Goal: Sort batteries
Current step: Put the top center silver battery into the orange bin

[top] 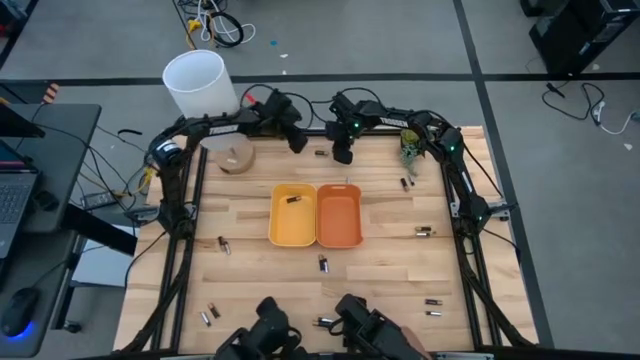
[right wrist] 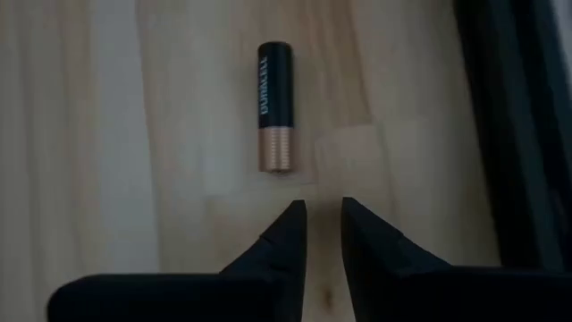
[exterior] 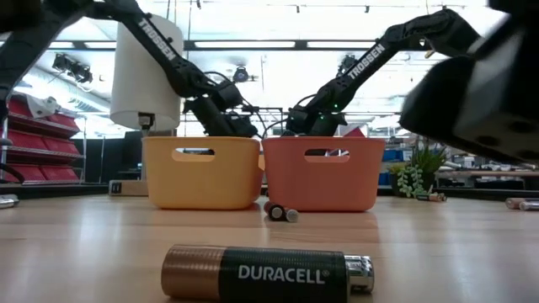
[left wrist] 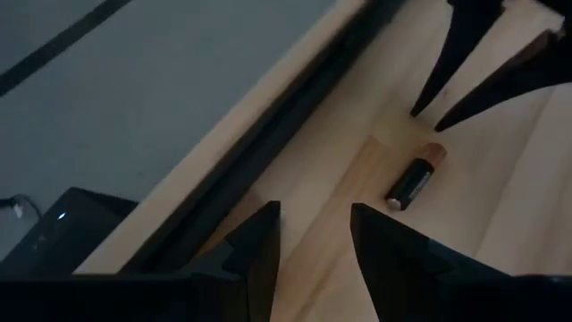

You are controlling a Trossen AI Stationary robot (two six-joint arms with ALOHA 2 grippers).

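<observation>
A black and copper battery (right wrist: 275, 105) (top: 321, 154) lies on the wood near the table's far edge, between my two grippers. My right gripper (right wrist: 323, 224) hovers just short of its copper end, fingers a little apart, with nothing between them. My left gripper (left wrist: 315, 228) stands open on the battery's (left wrist: 414, 182) other side, a short way off, also holding nothing. At the table's middle sit a yellow tray (top: 278, 228) and an orange tray (top: 339, 238). One battery (top: 294, 201) lies in the yellow tray.
Several more batteries lie scattered on the table (top: 222, 244) (top: 323, 263) (top: 425, 231) (top: 432, 302); one lies close to the low camera (exterior: 265, 272). A white cylinder (top: 200, 85) and a round wooden piece (top: 237, 157) stand far left, a small plant (top: 412, 150) far right.
</observation>
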